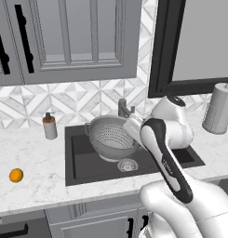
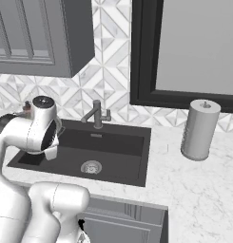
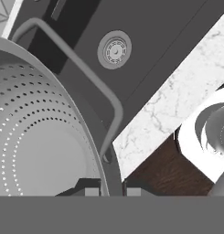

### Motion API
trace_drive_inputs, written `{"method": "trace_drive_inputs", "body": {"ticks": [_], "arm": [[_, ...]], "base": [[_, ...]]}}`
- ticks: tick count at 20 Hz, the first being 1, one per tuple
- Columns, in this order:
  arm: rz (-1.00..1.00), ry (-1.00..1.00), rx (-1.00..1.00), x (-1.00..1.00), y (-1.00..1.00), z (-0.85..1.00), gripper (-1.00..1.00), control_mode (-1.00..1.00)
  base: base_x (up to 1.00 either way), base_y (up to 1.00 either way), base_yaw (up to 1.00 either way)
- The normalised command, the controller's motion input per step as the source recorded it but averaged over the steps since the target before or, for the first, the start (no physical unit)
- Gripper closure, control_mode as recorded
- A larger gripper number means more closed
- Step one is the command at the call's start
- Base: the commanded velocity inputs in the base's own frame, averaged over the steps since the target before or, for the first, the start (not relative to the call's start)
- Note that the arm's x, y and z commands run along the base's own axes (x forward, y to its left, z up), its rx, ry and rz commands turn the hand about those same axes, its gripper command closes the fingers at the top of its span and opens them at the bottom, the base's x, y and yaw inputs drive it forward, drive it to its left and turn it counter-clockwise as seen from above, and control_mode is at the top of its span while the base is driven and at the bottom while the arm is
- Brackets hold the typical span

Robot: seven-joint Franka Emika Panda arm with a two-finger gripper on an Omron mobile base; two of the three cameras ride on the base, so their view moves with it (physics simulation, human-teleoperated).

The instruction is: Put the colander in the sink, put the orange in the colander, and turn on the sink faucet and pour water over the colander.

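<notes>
The silver colander (image 1: 110, 135) is tilted inside the dark sink (image 1: 87, 162), just behind the round drain (image 1: 127, 164). I cannot tell whether its base touches the basin floor. My gripper (image 3: 111, 189) is shut on the colander's rim at its right side, one fingertip inside the bowl (image 3: 40, 137) and one outside, beside a wire handle (image 3: 86, 68). The orange (image 1: 16, 175) lies on the marble counter far left of the sink. The sink faucet (image 1: 124, 109) stands behind the basin, and no water runs from it (image 2: 96, 115).
A soap pump bottle (image 1: 50, 126) stands at the sink's back left corner. A paper towel roll (image 2: 199, 129) stands on the counter to the right. Wall cabinets hang above, and a dark-framed window (image 2: 184, 47) sits behind the sink.
</notes>
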Motion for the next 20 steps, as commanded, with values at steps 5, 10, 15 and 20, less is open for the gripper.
{"method": "trace_drive_inputs", "body": {"ticks": [5,10,15,20], "arm": [[0.34,-0.02,0.00,-0.01,-0.53,-0.01,1.00,-1.00],[0.38,0.08,0.00,0.27,-0.53,-0.06,1.00,-1.00],[0.25,0.13,0.00,0.40,-0.50,-0.07,1.00,-1.00],[0.12,0.08,0.00,0.51,-0.40,-0.02,1.00,-1.00]], "base": [[0.00,0.00,0.00],[0.00,0.00,0.00],[0.00,0.00,0.00],[0.00,0.00,0.00]]}}
